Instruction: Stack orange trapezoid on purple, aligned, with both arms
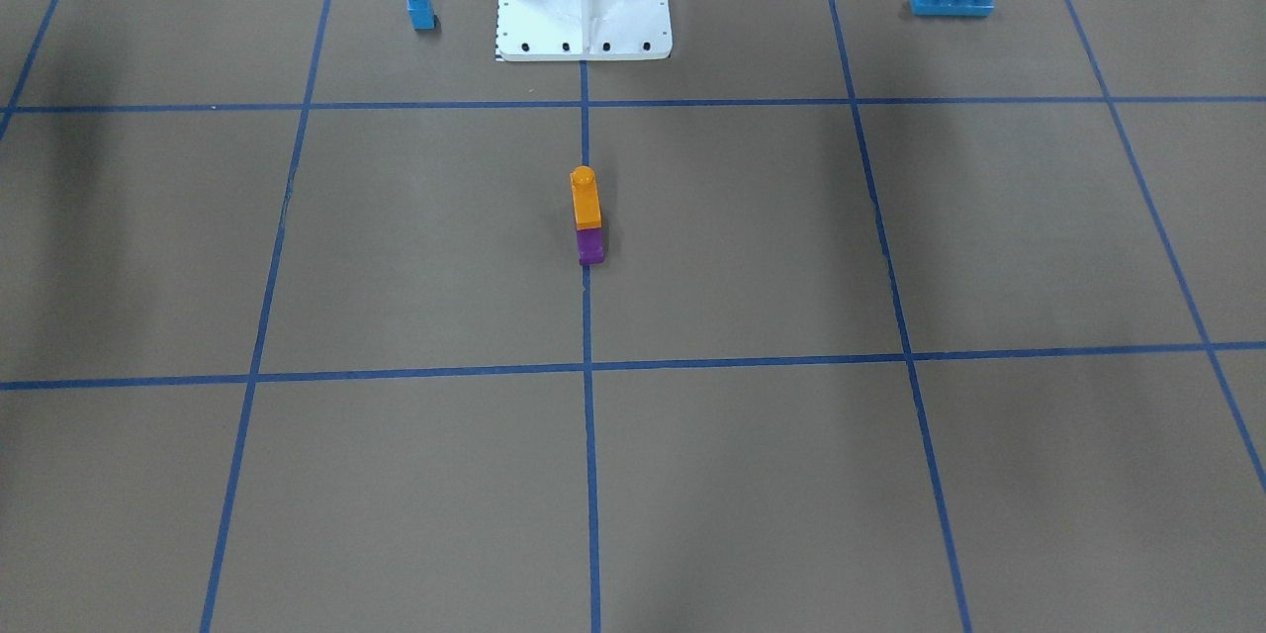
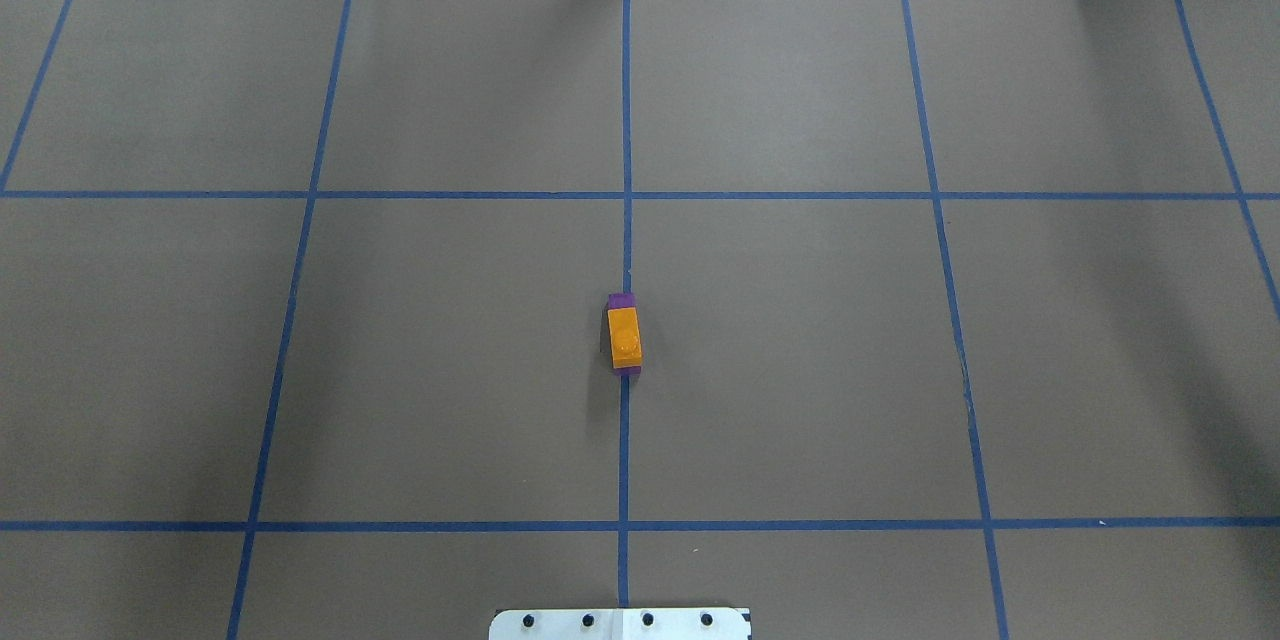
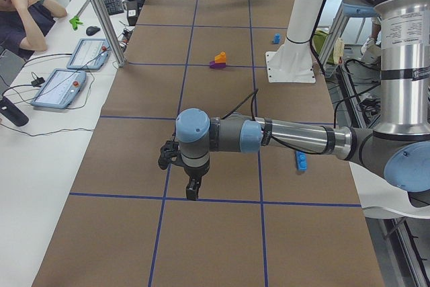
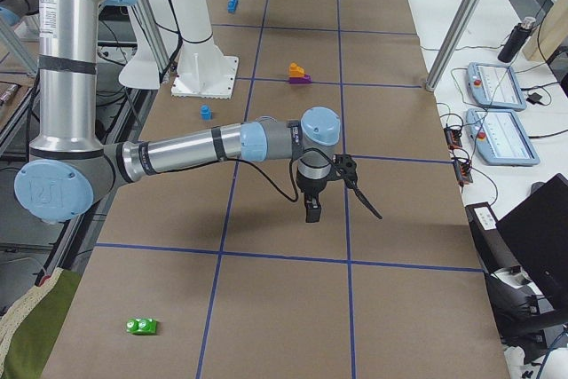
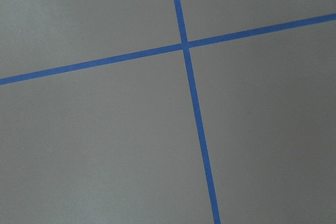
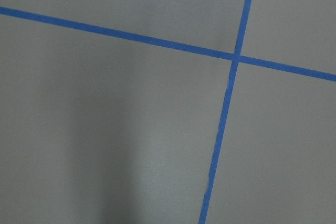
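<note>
table (image 1: 396, 247) brown, blue tape grid (image 2: 626, 120) | left hand (image 3: 192, 186) and right hand (image 4: 312, 206) over bare grid, well apart from blocks, grip state: cannot tell | orange trapezoid (image 1: 586, 201) sits on purple (image 1: 590, 245), mid-table | risk: stud maybe half-seated, a bump would topple it | arm sticker (image 3: 405, 28) unreadable

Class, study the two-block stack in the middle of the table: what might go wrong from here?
1. The glossy orange plastic trapezoid block leaves the dark purple plastic block showing at both ends, so alignment may be imperfect.
2. The stack is narrow; the left arm or right arm, if it crosses the centre, might topple it.
</note>
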